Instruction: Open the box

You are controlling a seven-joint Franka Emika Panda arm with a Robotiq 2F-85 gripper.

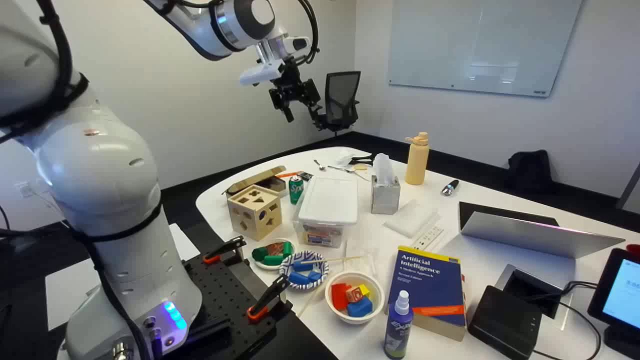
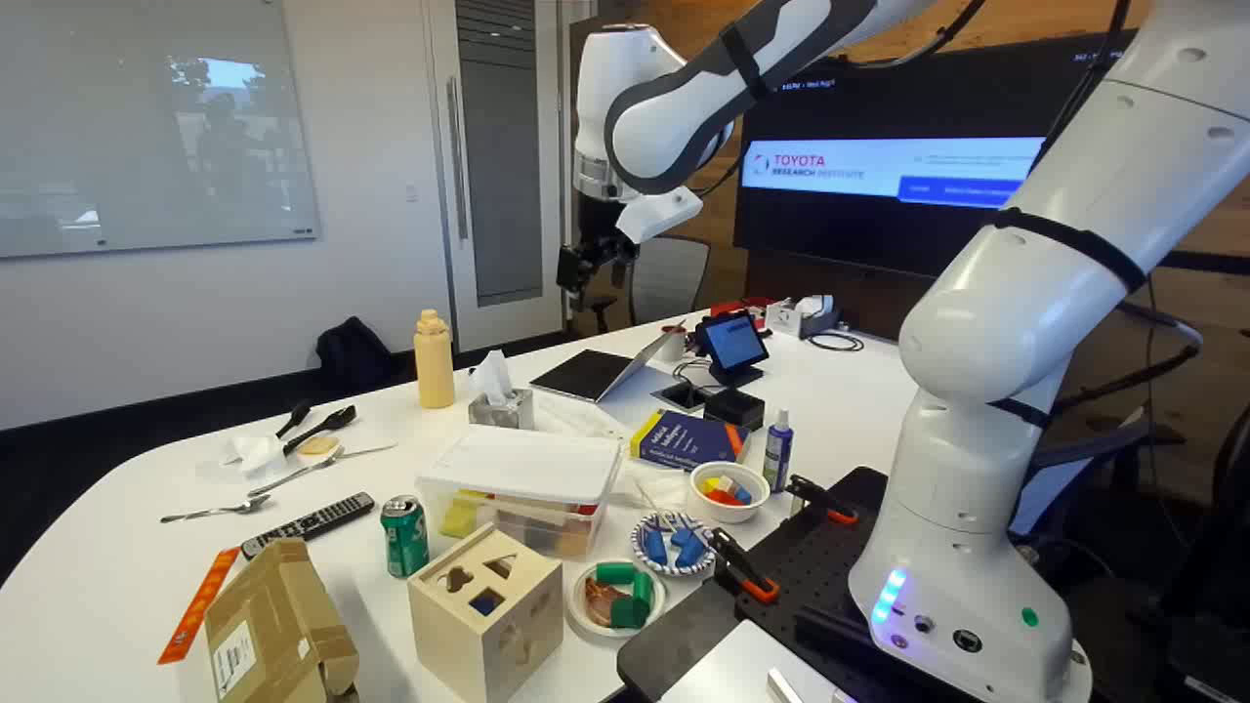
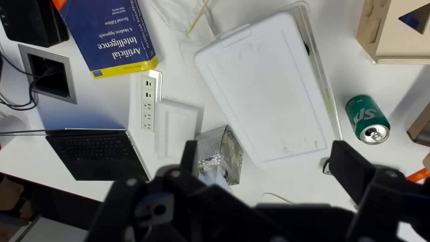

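Observation:
The box (image 1: 255,212) is a light-tan wooden cube with dark shaped holes. It stands upright on the white table, its holed top facing up, in both exterior views; it also shows in an exterior view at the front (image 2: 488,615). In the wrist view the box (image 3: 401,47) is at the upper right, cut off by the frame edge. My gripper (image 1: 303,117) is high above the far part of the table, well apart from the box. In the wrist view the gripper (image 3: 263,153) is open, with nothing held between its fingers.
A white-lidded tub (image 1: 329,200), a Sprite can (image 1: 296,189) and a brown cardboard box (image 2: 278,625) stand close around the wooden box. Plates of green (image 2: 617,598) and blue blocks (image 2: 674,544) lie beside it. A tissue box (image 3: 220,153) and tall bottle (image 1: 417,160) stand farther off.

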